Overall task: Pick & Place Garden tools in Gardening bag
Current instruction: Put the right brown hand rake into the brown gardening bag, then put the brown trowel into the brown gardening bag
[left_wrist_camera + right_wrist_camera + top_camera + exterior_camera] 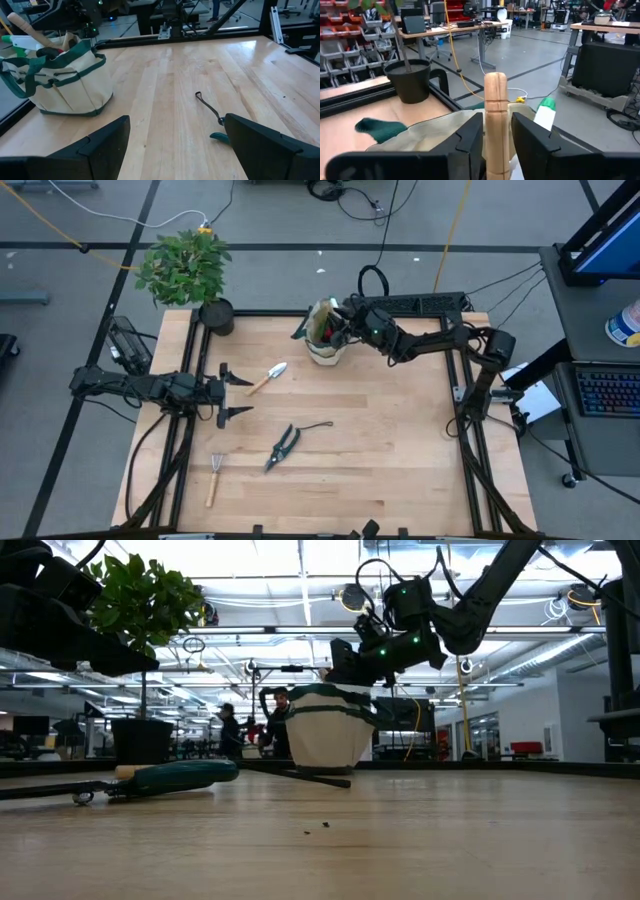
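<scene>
Right wrist view – right claw (496, 137) sits over the gardening bag (325, 340) at the bench's far edge, fingers flanking an upright wooden handle (495, 120); whether they pinch it I cannot tell. Risk: a smooth round handle let go off-centre could topple over the soft canvas rim, or a snagged finger could tip the bag. Left claw (234, 392) waits open near the silver trowel (268, 376). Dark pruning shears (283, 447) and small rake (214, 477) lie on the pale wood bench (400, 450).

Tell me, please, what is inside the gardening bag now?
From the gardening bag a wooden handle sticks up between the right gripper's fingers, beside a green-and-white sprayer and something red. Its depths are hidden.
</scene>
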{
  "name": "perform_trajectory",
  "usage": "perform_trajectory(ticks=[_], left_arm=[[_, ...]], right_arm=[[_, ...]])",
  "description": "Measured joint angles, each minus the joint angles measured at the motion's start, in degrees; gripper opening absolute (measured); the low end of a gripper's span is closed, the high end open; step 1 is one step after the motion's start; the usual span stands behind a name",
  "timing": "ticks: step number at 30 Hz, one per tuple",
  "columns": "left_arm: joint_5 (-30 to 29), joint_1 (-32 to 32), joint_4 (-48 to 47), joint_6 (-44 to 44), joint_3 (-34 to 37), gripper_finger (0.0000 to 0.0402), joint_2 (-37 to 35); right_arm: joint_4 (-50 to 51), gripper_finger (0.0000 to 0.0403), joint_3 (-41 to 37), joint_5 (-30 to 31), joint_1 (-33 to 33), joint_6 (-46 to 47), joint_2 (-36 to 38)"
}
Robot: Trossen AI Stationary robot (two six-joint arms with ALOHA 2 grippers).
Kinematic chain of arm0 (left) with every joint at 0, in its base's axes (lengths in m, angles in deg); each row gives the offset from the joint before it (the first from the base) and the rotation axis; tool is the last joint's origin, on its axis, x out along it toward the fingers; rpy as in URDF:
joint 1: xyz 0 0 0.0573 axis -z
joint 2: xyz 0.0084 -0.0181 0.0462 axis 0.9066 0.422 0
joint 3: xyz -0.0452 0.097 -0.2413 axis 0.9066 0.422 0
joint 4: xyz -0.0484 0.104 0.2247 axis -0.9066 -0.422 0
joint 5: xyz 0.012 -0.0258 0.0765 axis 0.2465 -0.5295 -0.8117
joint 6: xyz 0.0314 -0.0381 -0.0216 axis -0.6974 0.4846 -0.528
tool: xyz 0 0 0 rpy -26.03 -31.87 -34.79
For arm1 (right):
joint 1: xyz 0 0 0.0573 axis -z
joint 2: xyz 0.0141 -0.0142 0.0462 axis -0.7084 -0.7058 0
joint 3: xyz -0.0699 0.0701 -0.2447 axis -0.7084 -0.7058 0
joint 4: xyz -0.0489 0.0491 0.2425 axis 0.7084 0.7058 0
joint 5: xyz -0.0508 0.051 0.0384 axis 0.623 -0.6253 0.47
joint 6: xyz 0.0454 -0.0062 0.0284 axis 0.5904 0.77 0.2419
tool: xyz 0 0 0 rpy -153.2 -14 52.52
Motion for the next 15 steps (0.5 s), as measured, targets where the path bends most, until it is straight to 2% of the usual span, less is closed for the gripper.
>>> perform_trajectory(ticks=[9, 12, 15], left_arm=[[-0.02, 0.0, 0.0, -0.17, 0.0, 0.0333, -0.02], [-0.01, 0.0, 0.03, -0.17, 0.0, 0.0333, -0.01], [-0.02, 0.0, 0.92, -0.17, 0.07, 0.0333, 0.0]], right_arm=[[-1.93, 0.015, 0.0, -0.04, -0.41, 1.28, 0.85], [-4.24, 0.0142, 0.09, 0.0, -0.44, 1.36, 0.96], [-5.5, 0.0114, 0.09, -0.69, -0.44, 1.39, 0.92]])
